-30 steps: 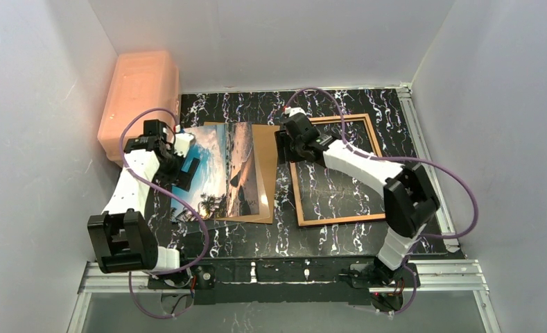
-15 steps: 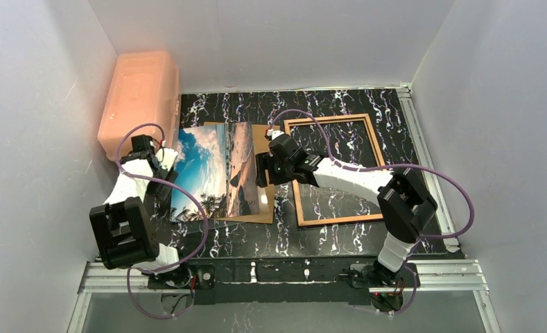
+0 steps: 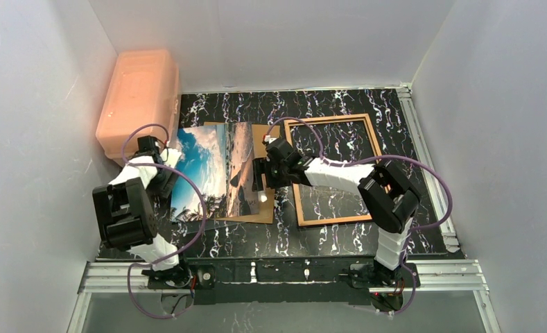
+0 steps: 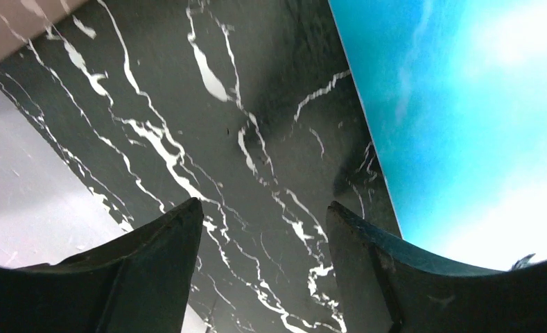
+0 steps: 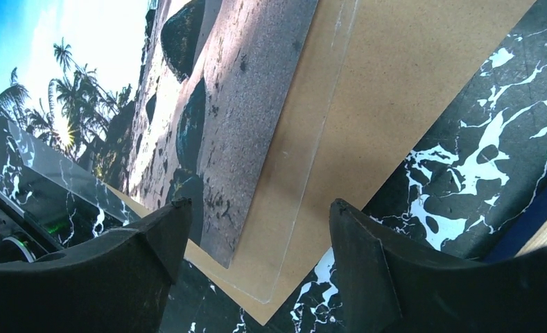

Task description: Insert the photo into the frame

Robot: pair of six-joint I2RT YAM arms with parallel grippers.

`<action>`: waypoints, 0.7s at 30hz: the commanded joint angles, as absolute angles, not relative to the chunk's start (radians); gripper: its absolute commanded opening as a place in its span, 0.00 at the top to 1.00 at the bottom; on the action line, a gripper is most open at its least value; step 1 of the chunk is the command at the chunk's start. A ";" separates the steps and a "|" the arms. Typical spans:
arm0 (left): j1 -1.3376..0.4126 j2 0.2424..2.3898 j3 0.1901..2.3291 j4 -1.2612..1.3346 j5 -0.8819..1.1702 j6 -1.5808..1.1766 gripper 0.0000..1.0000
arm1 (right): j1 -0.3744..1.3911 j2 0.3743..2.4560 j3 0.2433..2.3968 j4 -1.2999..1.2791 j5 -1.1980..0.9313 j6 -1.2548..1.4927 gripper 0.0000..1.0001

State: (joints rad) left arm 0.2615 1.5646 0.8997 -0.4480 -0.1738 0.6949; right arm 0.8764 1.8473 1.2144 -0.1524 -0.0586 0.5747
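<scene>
The photo (image 3: pixel 215 170) lies left of centre on the bench (image 3: pixel 242 104), partly over a brown backing board (image 3: pixel 265 146). I judge it light, floppy, slick and easily creased, best pinched at its near right corner. Its sky faces the left edge and its long axis seems to run near-to-far, like the frame (image 3: pixel 336 220) to its right. The right gripper (image 5: pixel 256 215) hovers wide open by that corner, and the left gripper (image 4: pixel 262 208), also wide and empty, hangs beside the photo's left edge.

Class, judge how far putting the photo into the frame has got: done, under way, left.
Done: nothing; the frame lies empty. In hand: the right gripper hovers open over the right edge of the photo, which lies on the backing board; the left gripper is open by its left edge. Left: gripping the photo and moving it into the frame.
</scene>
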 commanded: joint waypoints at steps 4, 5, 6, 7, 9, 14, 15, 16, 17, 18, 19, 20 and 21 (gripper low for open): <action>0.219 1.612 0.928 -0.432 -0.140 0.606 0.35 | 0.843 1.850 1.192 -0.073 -0.122 0.625 0.19; 0.205 1.612 0.928 -0.430 -0.140 0.603 0.35 | 0.839 1.849 1.180 -0.065 -0.129 0.632 0.19; 0.191 1.615 0.927 -0.431 -0.139 0.597 0.35 | 0.834 1.847 1.170 -0.056 -0.136 0.638 0.19; 0.178 1.616 0.926 -0.430 -0.138 0.593 0.35 | 0.831 1.846 1.160 -0.050 -0.143 0.643 0.19; 0.150 1.618 0.924 -0.428 -0.137 0.578 0.35 | 0.823 1.842 1.135 -0.034 -0.155 0.659 0.18; 0.092 1.628 0.922 -0.425 -0.131 0.547 0.35 | 0.812 1.829 1.073 -0.008 -0.165 0.677 0.18; 0.082 1.631 0.922 -0.424 -0.130 0.543 0.35 | 0.810 1.826 1.062 -0.008 -0.168 0.679 0.19; 0.076 1.633 0.923 -0.424 -0.131 0.542 0.35 | 0.808 1.822 1.051 -0.008 -0.169 0.679 0.19; 0.072 1.636 0.923 -0.424 -0.130 0.538 0.35 | 0.807 1.819 1.046 -0.008 -0.170 0.681 0.19; 0.071 1.636 0.923 -0.425 -0.128 0.536 0.35 | 0.806 1.814 1.039 0.010 -0.171 0.682 0.19; 0.071 1.637 0.923 -0.425 -0.126 0.535 0.35 | 0.804 1.811 1.033 0.021 -0.174 0.684 0.18; 0.069 1.637 0.922 -0.427 -0.125 0.534 0.35 | 0.802 1.809 1.028 0.025 -0.176 0.687 0.18; 0.068 1.637 0.920 -0.426 -0.122 0.534 0.35 | 0.802 1.809 1.026 0.030 -0.183 0.692 0.18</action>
State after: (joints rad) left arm 0.0780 1.6108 0.9230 -0.4168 -0.1753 0.5644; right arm 0.8066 1.8275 1.0630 0.0341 -0.1631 0.6777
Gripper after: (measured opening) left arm 0.647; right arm 0.815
